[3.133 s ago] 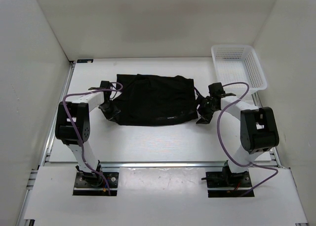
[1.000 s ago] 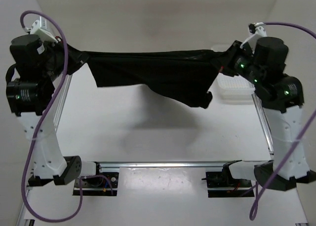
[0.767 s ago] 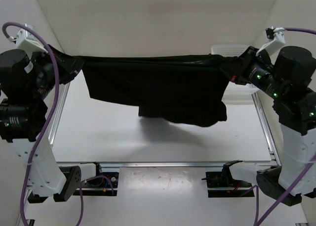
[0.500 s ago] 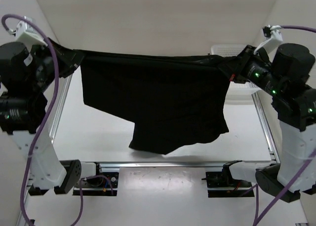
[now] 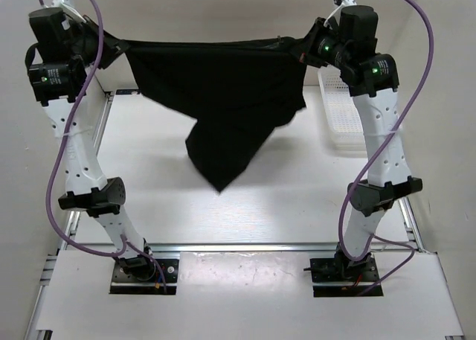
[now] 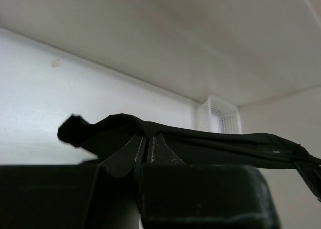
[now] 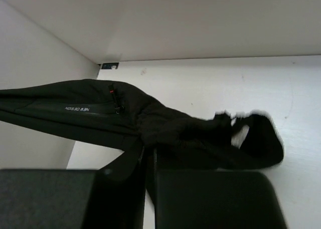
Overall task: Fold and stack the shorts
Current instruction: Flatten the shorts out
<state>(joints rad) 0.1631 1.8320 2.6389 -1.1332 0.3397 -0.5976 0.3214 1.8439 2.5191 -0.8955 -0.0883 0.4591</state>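
A robotics lab's test cell — plain white walls (image 5: 223, 20) box in a white desk (image 5: 282, 199) edged with aluminium rails (image 5: 245, 246), left arm (image 5: 78, 154) and right arm (image 5: 379, 146) bolted on — purple cables (image 5: 50, 199) trailing.

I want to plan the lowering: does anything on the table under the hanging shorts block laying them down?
Nothing visible does. The shorts hang between the left tool and the right tool, both shut on the fabric, above the white table. The white mesh basket stands apart at the far right edge.
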